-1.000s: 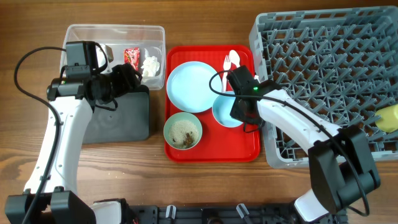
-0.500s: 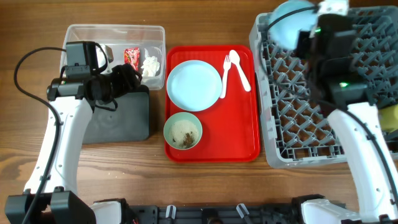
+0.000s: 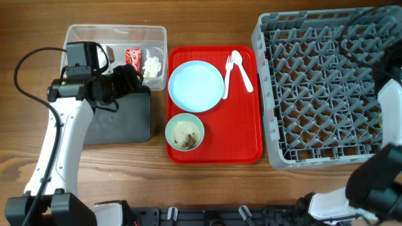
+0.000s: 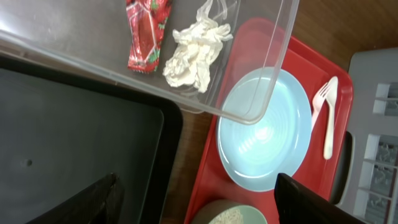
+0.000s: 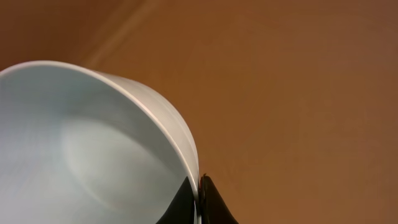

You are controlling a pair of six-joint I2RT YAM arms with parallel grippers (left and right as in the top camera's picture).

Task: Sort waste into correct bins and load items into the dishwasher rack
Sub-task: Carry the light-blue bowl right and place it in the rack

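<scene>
Maybe a third done: snack wrapper (image 3: 133, 56) and tissue (image 3: 152, 65) sit in the clear tub (image 3: 81, 34) at the bench's far left corner. The food scraps (image 3: 184, 132) are in the pale green bowl (image 3: 171, 123), left on the red tray (image 3: 242, 125) with plate (image 3: 196, 86), fork (image 3: 228, 74) and spoon (image 3: 242, 69). No dish shows in the dishwasher rack (image 3: 314, 94) by the right edge. Meanwhile the right claw (image 5: 199, 202) pinches the rim of the light blue bowl (image 5: 81, 149), which sits up-left of its tips; can't tell where that is over the bench. And the left claw (image 4: 202, 199) gapes wide, holding nothing, by the black tray (image 3: 119, 122)
</scene>
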